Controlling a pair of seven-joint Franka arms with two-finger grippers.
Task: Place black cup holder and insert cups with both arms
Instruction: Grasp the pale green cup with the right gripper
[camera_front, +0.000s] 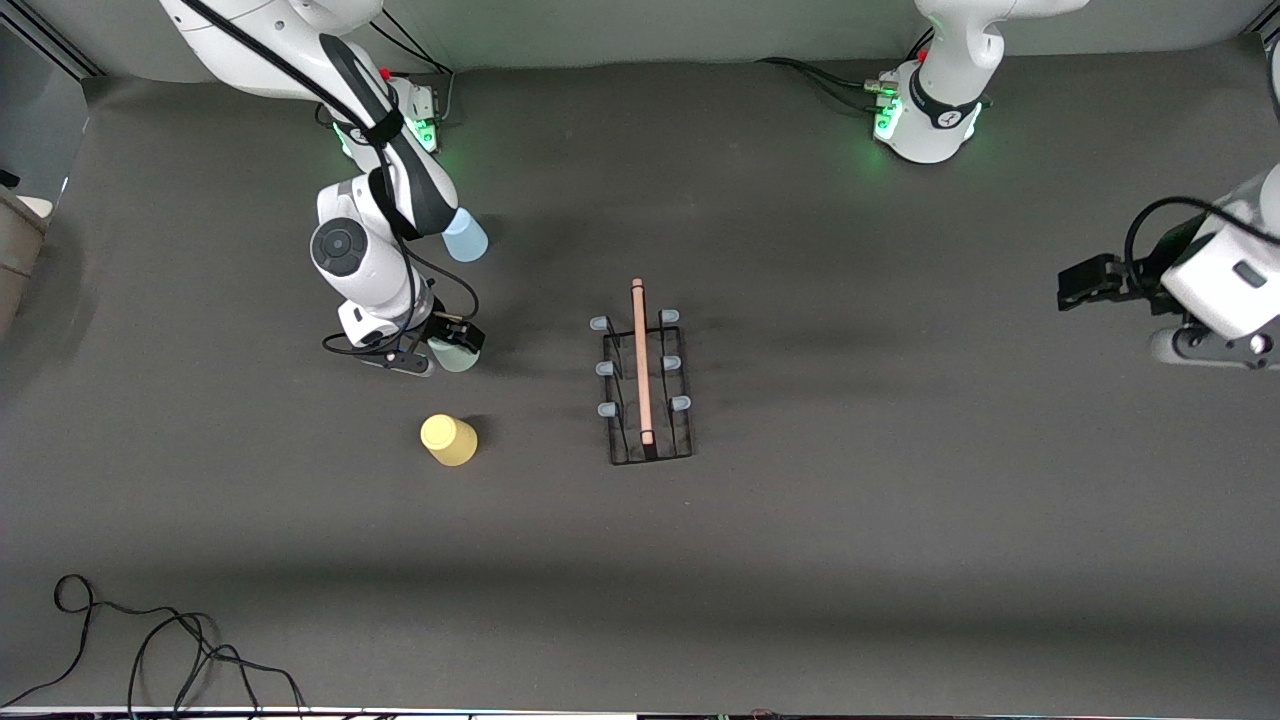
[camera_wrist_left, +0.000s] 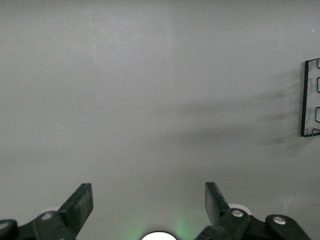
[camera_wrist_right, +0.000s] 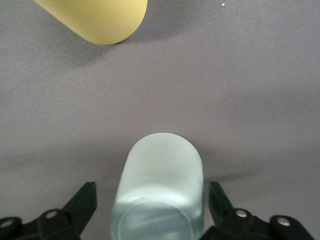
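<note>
The black cup holder (camera_front: 650, 458) stands mid-table, its wooden rod handle (camera_front: 641, 360) on top; one end of it shows in the left wrist view (camera_wrist_left: 311, 97). Toward the right arm's end stand three cups. The light blue cup (camera_front: 466, 238) is farthest from the front camera and partly hidden by the right arm. The yellow cup (camera_front: 449, 440) (camera_wrist_right: 100, 20) is nearest. Between them, the grey-green cup (camera_front: 457, 357) (camera_wrist_right: 160, 190) sits inside my right gripper (camera_front: 455, 342) (camera_wrist_right: 151, 192), open, with a gap on each side. My left gripper (camera_front: 1078, 283) (camera_wrist_left: 148, 191) hangs open and empty over the left arm's end of the table.
Dark grey mat (camera_front: 850, 500) covers the table. A loose black cable (camera_front: 150, 640) lies at the table's near edge toward the right arm's end. The green-lit arm bases (camera_front: 925, 125) stand along the edge farthest from the front camera.
</note>
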